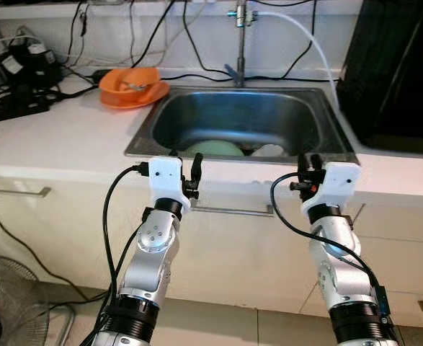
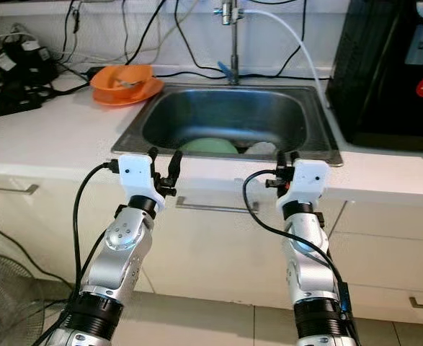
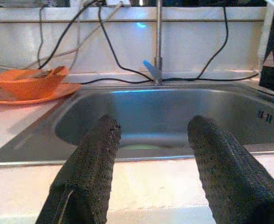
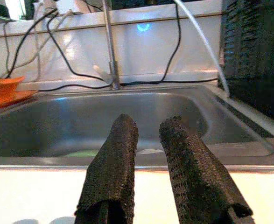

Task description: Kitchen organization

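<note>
A steel sink [image 1: 308, 115] is set in the white counter straight ahead. A pale green dish [image 1: 215, 148] and a white dish [image 1: 269, 150] lie at its near end. An orange bowl [image 1: 130, 81] rests on an orange plate to the left of the sink. My left gripper [image 1: 186, 160] hovers at the counter's front edge before the sink's left half, open and holding nothing. My right gripper [image 1: 309, 162] hangs at the same edge before the sink's right half, its fingers [image 4: 122, 140] narrowly apart with nothing between them.
A faucet [image 1: 241, 40] with a white hose rises behind the sink. A black appliance [image 1: 398, 72] stands on the counter to the right. Cables and power adapters [image 1: 20, 68] crowd the far left. A fan [image 1: 6, 303] stands on the floor at lower left.
</note>
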### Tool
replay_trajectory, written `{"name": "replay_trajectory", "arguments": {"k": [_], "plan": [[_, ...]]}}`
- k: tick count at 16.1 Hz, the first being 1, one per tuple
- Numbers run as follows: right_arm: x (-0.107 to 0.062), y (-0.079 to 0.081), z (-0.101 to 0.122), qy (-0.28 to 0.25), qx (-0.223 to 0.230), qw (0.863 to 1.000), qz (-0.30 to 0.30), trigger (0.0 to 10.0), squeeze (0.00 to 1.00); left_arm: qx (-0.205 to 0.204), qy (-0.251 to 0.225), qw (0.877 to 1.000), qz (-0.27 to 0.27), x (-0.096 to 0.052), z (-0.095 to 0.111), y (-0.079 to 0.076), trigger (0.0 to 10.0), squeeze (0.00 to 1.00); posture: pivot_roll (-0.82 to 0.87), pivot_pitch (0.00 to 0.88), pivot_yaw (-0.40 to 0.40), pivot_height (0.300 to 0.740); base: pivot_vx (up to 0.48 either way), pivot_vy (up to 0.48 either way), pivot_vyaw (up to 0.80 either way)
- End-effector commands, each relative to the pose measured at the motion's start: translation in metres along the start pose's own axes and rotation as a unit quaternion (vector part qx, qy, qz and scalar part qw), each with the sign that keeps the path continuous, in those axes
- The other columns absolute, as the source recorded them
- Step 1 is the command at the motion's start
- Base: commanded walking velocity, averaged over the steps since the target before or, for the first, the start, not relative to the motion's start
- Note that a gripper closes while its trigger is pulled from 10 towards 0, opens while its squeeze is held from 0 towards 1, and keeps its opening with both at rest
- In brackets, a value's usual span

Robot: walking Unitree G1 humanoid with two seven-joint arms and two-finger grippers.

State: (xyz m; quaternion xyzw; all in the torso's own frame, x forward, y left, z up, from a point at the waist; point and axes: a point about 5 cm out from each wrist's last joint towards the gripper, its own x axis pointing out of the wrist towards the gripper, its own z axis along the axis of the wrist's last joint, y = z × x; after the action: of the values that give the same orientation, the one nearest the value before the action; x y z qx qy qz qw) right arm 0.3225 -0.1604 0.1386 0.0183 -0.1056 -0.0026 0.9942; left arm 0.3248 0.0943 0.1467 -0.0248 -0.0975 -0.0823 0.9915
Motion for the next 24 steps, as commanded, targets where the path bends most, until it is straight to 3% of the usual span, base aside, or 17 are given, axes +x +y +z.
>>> {"name": "replay_trajectory", "arguments": {"k": [1, 4, 6, 14, 24], "plan": [[0.002, 0.002, 0.002, -0.006, 0.002, 1.0, 0.002, 10.0, 0.0, 0.011, -0.003, 1.0, 0.005, -0.001, -0.001, 0.003, 10.0, 0.0, 0.03, 0.019, 0.061, 0.74, 0.0, 0.0, 0.0], [-0.001, 0.001, 0.006, -0.046, -0.024, 0.999, -0.001, 10.0, 0.0, 0.007, -0.034, 0.999, 0.016, -0.005, 0.001, 0.005, 10.0, 0.0, 0.03, 0.019, 0.062, 0.74, 0.0, 0.0, 0.0], [-0.005, 0.001, 0.006, -0.066, -0.04, 0.997, -0.007, 10.0, 0.0, 0.039, -0.054, 0.998, 0.018, -0.008, 0.001, 0.009, 10.0, 0.0, 0.03, 0.021, 0.063, 0.74, 0.0, 0.0, 0.0], [-0.014, -0.001, -0.006, -0.074, -0.06, 0.995, -0.03, 10.0, 0.0, 0.058, -0.059, 0.996, 0.031, -0.017, -0.012, 0.018, 10.0, 0.0, 0.03, 0.022, 0.067, 0.74, 0.0, 0.0, 0.0], [-0.011, -0.002, -0.003, -0.086, -0.06, 0.994, -0.039, 10.0, 0.0, 0.069, -0.067, 0.995, 0.038, -0.015, -0.01, 0.026, 10.0, 0.0, 0.03, 0.019, 0.065, 0.74, 0.0, 0.0, 0.0]]}}
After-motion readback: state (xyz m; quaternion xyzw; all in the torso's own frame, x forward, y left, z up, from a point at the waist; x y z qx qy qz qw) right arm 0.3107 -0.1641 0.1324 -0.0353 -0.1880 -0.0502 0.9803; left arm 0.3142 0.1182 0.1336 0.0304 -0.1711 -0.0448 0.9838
